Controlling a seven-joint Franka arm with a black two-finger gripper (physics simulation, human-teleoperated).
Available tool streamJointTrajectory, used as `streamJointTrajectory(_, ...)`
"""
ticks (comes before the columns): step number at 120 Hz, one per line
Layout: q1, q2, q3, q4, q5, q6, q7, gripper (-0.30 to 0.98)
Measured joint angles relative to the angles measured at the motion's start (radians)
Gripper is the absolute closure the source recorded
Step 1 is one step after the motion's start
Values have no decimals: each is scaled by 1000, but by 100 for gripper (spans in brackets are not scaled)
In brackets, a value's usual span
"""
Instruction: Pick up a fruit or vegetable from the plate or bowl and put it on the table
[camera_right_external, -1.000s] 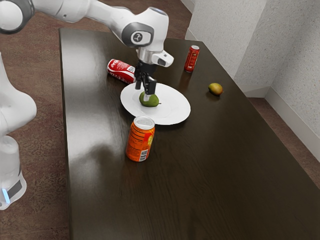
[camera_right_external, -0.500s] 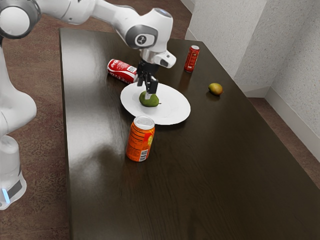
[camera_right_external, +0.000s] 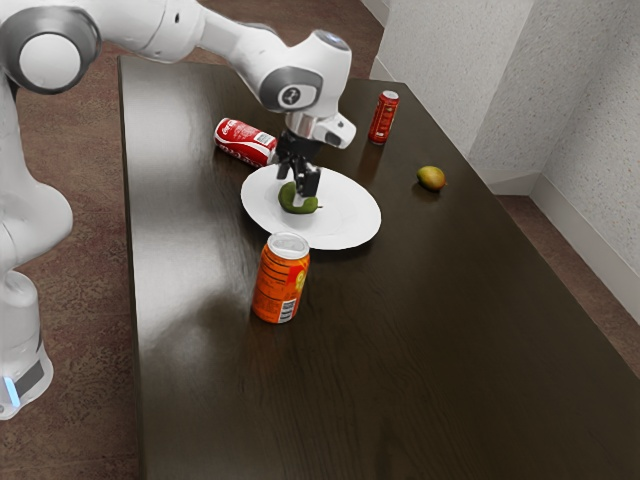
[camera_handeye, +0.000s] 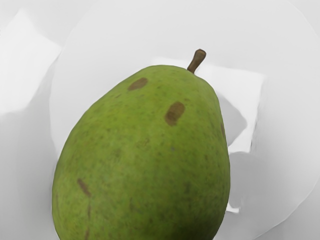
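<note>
Claw at the pear, lift and placing to come

The reaching looks nearly finished; the picking up is not. The pear sits on the white plate, near the middle, slightly to the exterior view's left, with the claw right over it. What remains, as I judge it, is to close on the fruit, raise it past the rim, set it on the dark worktop and let go.

The claw's fingers stand apart, open, and I see no grip on the pear. Exactly how wide they are spread I cannot tell, nor whether either one touches the skin, since the far fingertip is hidden.

The exterior view gives the surroundings: an orange can upright on the near side of the plate, a red can lying just beyond it on the view's left, a slim red can upright on the far side, and a yellowish fruit on the worktop to the view's right. The near worktop looks roomy enough for placing.

The wrist view gives the pear close up: its short brown stem, the brown blotches on its green skin, and the bright patches of light on the plate around it.
</note>
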Motion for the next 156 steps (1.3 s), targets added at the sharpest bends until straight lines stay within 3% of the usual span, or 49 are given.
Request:
streamJointTrajectory(75,24,118,-9,1,-120,61,23,2)
streamJointTrajectory(136,37,120,-11,3,-152,62,33,33)
streamJointTrajectory(156,27,123,-15,75,-150,38,30,36)
